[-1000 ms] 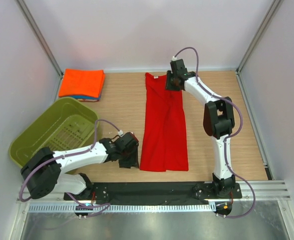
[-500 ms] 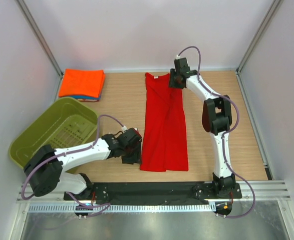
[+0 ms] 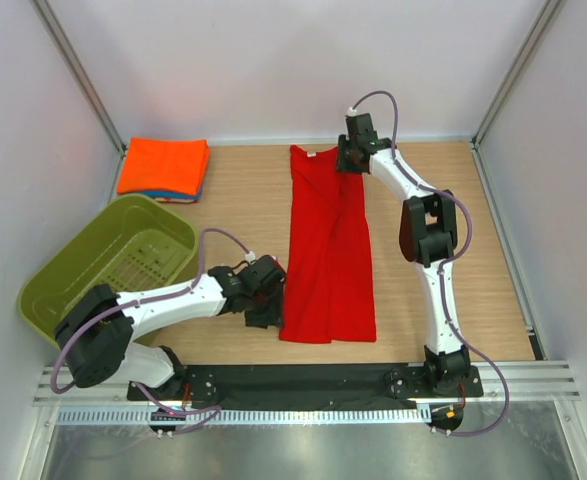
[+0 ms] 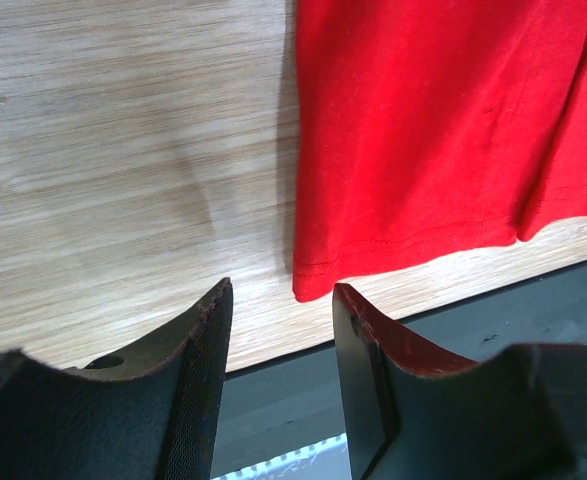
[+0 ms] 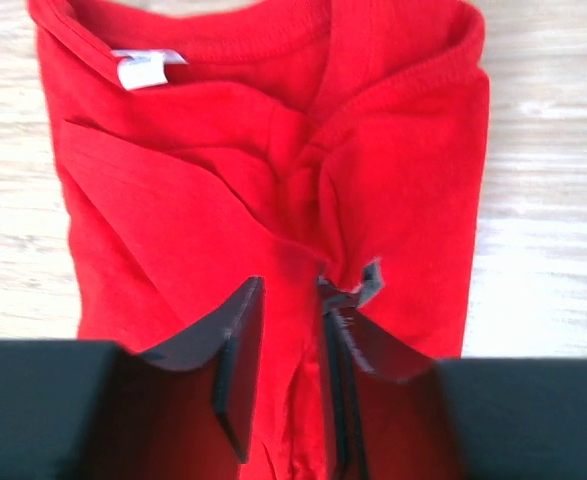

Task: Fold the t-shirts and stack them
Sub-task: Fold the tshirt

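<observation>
The deep red t-shirt (image 3: pixel 328 250) lies folded into a long strip in the middle of the table, collar at the far end, with its white neck label (image 5: pixel 145 68) in the right wrist view. My left gripper (image 3: pixel 266 305) is open and empty, low over the table, with the shirt's near-left hem corner (image 4: pixel 313 280) just ahead of its fingertips (image 4: pixel 213 300). My right gripper (image 3: pixel 351 158) is open just over the bunched folds (image 5: pixel 303 190) below the collar, holding nothing. The folded orange t-shirt (image 3: pixel 163 163) lies on the blue one (image 3: pixel 163 194) at the far left.
The olive-green basket (image 3: pixel 43 290) stands at the left, beside my left arm. The black base strip (image 3: pixel 303 385) runs along the near table edge, close to the shirt's hem. Frame posts and white walls enclose the table.
My left gripper has slid right to the red shirt's near-left corner. My right gripper has shifted slightly farther, towards the collar end. The shirts have not moved.
</observation>
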